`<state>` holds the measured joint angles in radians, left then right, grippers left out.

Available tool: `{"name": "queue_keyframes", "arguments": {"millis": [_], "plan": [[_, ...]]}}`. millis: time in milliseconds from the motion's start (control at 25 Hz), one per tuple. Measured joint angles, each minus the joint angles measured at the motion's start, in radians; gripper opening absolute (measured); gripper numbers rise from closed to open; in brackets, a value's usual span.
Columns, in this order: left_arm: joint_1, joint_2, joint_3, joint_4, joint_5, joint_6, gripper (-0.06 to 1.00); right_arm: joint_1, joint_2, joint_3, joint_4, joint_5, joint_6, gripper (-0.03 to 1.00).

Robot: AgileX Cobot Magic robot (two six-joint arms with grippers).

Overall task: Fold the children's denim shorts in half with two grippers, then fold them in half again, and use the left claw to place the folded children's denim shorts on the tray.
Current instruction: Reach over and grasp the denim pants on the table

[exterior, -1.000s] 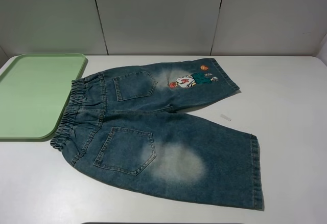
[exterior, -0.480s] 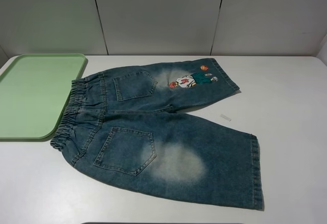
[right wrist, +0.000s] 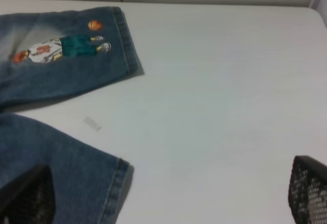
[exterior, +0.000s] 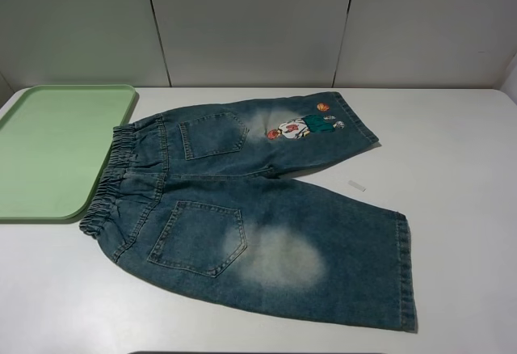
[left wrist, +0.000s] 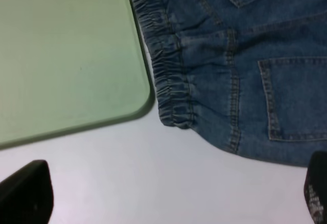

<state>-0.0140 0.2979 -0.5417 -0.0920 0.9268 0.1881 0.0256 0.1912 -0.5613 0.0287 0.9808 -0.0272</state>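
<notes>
The children's denim shorts (exterior: 258, 208) lie spread flat on the white table, back pockets up, with the elastic waistband (exterior: 109, 188) toward the tray and the cartoon print (exterior: 303, 126) on the far leg. Just left of the waistband sits the pale green tray (exterior: 56, 148), with nothing on it. Neither arm shows in the exterior high view. My left gripper (left wrist: 173, 188) hovers open above the table near the waistband (left wrist: 168, 75) and the tray's corner (left wrist: 138, 101). My right gripper (right wrist: 168, 193) hovers open beside the leg hems (right wrist: 120, 183), holding nothing.
A small white scrap (exterior: 357, 185) lies on the table between the two legs, also seen as the scrap (right wrist: 93, 123) in the right wrist view. Grey wall panels (exterior: 250, 23) stand behind the white table (exterior: 452, 160).
</notes>
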Motion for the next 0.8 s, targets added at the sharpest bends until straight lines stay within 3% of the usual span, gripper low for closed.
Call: {"name": "queue_keyframes", "arguments": {"millis": [560,800], "plan": [[-0.002,0.209,-0.046,0.000,-0.079,0.113,0.98,0.000,0.146,0.000,0.062,-0.032,-0.090,0.69],[-0.040,0.274,-0.056,-0.001,-0.121,0.135,0.98,0.000,0.170,0.000,0.087,-0.057,-0.130,0.69]]}}
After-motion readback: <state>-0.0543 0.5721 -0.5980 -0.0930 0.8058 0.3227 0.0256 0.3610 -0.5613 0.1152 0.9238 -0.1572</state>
